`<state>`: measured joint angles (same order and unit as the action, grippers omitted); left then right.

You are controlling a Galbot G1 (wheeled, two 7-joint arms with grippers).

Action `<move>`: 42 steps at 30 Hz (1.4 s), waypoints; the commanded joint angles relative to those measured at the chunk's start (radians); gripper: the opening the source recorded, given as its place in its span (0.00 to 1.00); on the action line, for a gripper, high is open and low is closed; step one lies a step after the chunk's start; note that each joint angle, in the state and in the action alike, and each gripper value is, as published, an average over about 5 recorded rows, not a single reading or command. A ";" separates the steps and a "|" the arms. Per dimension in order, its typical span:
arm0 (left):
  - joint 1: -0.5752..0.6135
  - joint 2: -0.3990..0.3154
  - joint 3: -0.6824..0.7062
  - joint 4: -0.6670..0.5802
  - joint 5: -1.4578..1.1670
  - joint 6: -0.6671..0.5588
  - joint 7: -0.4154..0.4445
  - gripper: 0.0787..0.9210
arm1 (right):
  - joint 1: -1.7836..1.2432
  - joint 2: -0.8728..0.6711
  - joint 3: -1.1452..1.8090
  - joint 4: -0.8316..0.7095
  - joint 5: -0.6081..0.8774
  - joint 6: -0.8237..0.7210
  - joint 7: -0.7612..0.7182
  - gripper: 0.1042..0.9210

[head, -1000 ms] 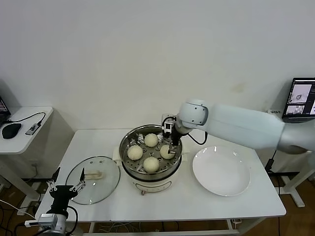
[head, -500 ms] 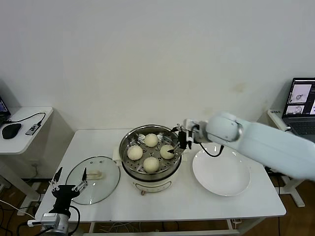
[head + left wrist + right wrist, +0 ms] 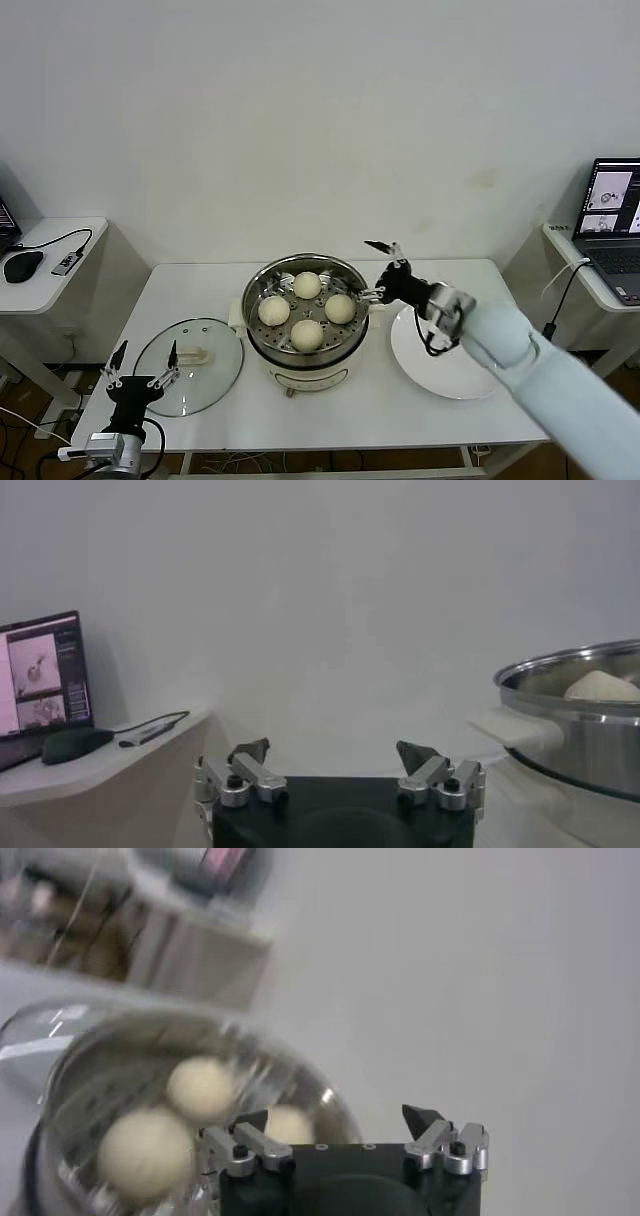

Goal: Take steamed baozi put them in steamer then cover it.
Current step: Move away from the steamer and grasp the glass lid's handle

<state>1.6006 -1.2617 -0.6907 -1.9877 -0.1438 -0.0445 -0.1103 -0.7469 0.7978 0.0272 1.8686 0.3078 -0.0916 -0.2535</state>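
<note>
Four buns (image 3: 307, 309) sit in the steamer (image 3: 306, 345). Right gripper (image 3: 379, 269) hangs empty, fingers spread, beside the steamer's rim. Left gripper (image 3: 139, 375), fingers spread, waits near the lid (image 3: 190, 378): pinch its handle squarely, lift level.

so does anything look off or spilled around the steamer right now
Nothing stands out. All four baozi sit in the steamer, the cover lies flat on the table beside it, and the plate is bare. The right gripper, jaws open, is empty.
</note>
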 commanded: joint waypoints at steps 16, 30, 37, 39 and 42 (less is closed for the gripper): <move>-0.037 0.159 0.020 0.207 0.982 -0.073 0.013 0.88 | -0.860 0.639 0.992 0.052 -0.236 0.231 0.023 0.88; -0.189 0.174 0.072 0.379 1.309 -0.050 0.012 0.88 | -0.861 0.665 1.032 -0.014 -0.253 0.234 0.060 0.88; -0.286 0.188 0.121 0.451 1.302 -0.036 0.039 0.88 | -0.869 0.668 1.045 -0.011 -0.238 0.238 0.064 0.88; -0.314 0.189 0.135 0.473 1.302 -0.034 0.041 0.88 | -0.869 0.674 1.043 -0.011 -0.241 0.239 0.066 0.88; -0.350 0.188 0.155 0.500 1.303 -0.029 0.044 0.88 | -0.871 0.680 1.043 -0.009 -0.253 0.236 0.069 0.88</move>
<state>1.3868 -1.0871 -0.5901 -1.6044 1.0441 -0.0852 -0.0824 -1.5923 1.4508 1.0338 1.8658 0.0668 0.1444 -0.1957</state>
